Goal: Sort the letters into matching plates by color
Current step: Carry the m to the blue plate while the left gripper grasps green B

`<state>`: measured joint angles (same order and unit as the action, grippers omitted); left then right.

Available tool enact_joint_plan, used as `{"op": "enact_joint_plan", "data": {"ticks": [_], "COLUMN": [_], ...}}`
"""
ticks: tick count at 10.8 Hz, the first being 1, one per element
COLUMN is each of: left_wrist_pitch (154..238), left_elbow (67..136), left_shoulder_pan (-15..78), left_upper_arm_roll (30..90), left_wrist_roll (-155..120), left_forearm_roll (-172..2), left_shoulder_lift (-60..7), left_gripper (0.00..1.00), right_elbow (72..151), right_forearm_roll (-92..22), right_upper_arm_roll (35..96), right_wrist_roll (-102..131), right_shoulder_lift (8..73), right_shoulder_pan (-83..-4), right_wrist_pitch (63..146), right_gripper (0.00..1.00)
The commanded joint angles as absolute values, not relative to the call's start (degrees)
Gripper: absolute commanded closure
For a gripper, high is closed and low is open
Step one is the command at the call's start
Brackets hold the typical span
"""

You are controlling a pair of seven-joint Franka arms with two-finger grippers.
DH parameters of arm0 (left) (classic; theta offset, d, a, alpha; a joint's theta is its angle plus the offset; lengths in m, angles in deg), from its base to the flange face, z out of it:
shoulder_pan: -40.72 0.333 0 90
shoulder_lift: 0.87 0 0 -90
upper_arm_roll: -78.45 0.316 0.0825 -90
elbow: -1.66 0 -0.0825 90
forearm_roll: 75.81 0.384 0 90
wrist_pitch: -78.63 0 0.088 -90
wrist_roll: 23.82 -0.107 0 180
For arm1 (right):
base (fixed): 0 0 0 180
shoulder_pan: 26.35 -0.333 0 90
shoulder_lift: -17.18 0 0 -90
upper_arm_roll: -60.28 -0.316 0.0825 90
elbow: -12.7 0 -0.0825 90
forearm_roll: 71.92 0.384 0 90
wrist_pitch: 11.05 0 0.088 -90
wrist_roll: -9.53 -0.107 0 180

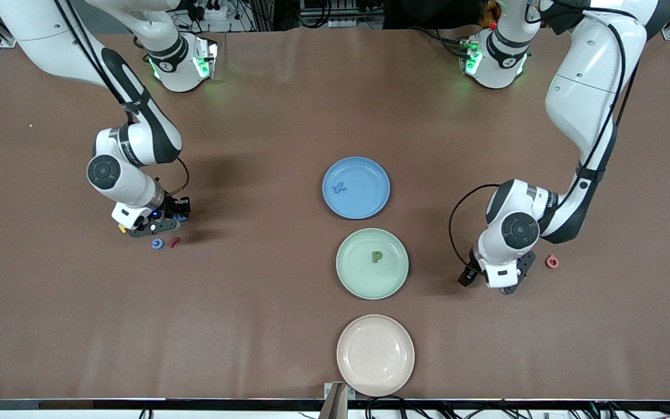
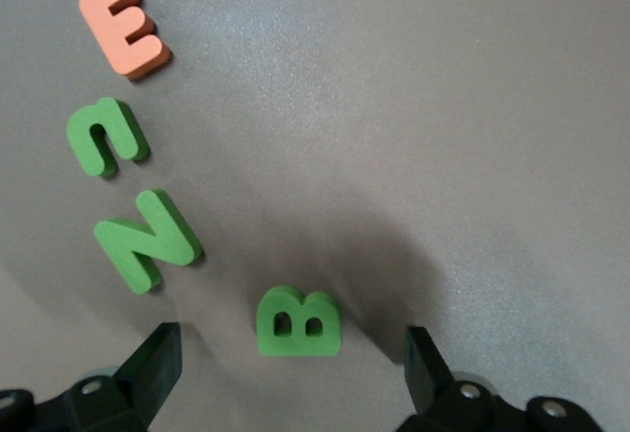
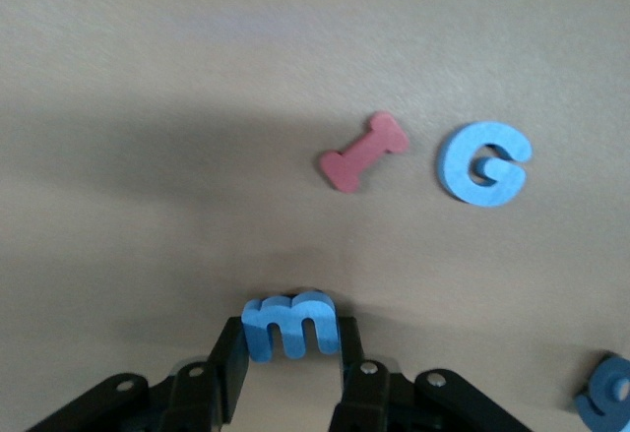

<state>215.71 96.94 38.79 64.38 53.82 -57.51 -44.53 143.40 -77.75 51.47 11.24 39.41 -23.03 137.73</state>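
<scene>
While the right gripper (image 3: pixel 291 358) pinches the blue m (image 3: pixel 291 324) on the table near the right arm's edge, it should lift straight, then carry it to the blue plate (image 1: pixel 356 187) mid-table. The left gripper (image 2: pixel 290 363) hangs wide open, empty, over the green B (image 2: pixel 297 322).

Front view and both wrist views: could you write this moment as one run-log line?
right gripper: jaws closing on blue m | left gripper: jaws open over green B | blue plate: X | green plate: P

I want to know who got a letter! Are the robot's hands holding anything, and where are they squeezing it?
The right gripper squeezes the blue letter m by its two outer sides, down at the table. The left gripper is open over the green B, holding nothing.
</scene>
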Motion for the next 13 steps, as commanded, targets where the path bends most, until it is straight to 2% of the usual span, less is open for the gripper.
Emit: {"op": "enact_joint_plan", "data": {"ticks": [1, 2, 3, 4, 7, 10, 13], "left_wrist_pitch": [216.5, 216.6, 216.6, 216.6, 216.6, 216.6, 216.5], "left_elbow": [96.1, 96.1, 96.1, 96.1, 96.1, 95.4, 94.2], "left_shoulder_pan": [39.2, 39.2, 39.2, 39.2, 39.2, 39.1, 35.3], "left_upper_arm_roll": [64.0, 64.0, 64.0, 64.0, 64.0, 63.3, 59.7], "left_wrist_roll": [54.2, 54.3, 55.2, 55.2, 54.8, 55.1, 58.0], "left_forearm_roll": [-56.0, -56.1, -56.4, -56.2, -56.2, -56.5, -57.2], "left_shoulder_lift": [-45.3, -45.3, -45.2, -45.2, -45.1, -43.8, -42.4], "left_gripper": [0.0, 0.3, 0.94, 1.0, 1.0, 1.0, 1.0], "right_elbow": [137.1, 135.5, 134.3, 133.6, 128.9, 122.5, 117.7], "right_forearm_roll": [-77.4, -75.0, -70.6, -67.1, -65.1, -65.9, -66.0], "right_upper_arm_roll": [50.9, 50.7, 50.7, 50.7, 51.1, 51.0, 51.0], "right_wrist_roll": [-0.3, -5.4, -8.5, -11.5, -30.1, -47.6, -60.7], "right_shoulder_lift": [34.8, 34.5, 34.4, 34.0, 35.5, 40.5, 46.5], "right_shoulder_pan": [-29.5, -32.4, -36.1, -39.1, -51.4, -61.5, -69.0], "right_wrist_pitch": [123.7, 122.6, 122.5, 122.5, 123.1, 123.5, 128.4], "right_gripper": [1.0, 1.0, 1.0, 1.0, 1.0, 1.0, 1.0]}}
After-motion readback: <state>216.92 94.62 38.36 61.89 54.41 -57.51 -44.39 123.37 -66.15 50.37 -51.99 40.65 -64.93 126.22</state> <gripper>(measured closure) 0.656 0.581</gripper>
